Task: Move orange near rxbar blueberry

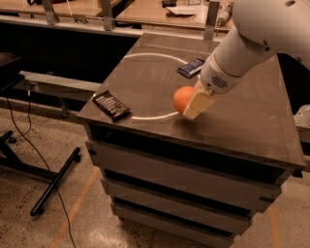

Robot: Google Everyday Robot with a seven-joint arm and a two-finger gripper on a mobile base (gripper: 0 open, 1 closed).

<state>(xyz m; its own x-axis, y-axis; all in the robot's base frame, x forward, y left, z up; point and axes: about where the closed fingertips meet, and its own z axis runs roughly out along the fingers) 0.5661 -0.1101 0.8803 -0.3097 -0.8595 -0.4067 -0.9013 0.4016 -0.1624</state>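
The orange point(182, 98) is a round bright fruit held just above the dark cabinet top point(242, 121), near its front middle. My gripper point(190, 104) is shut on the orange, one pale finger point(197, 104) showing on its right side, the white arm reaching in from the upper right. The rxbar blueberry point(190, 68), a flat dark blue bar, lies farther back on the top, a short way behind the orange and partly next to my arm.
A black-brown wrapped bar point(111, 104) lies near the front left corner of the cabinet top. A white circle line point(145, 55) is marked on the top. Wooden tables point(160, 12) stand behind. A black stand leg point(53, 181) and cable lie on the floor at left.
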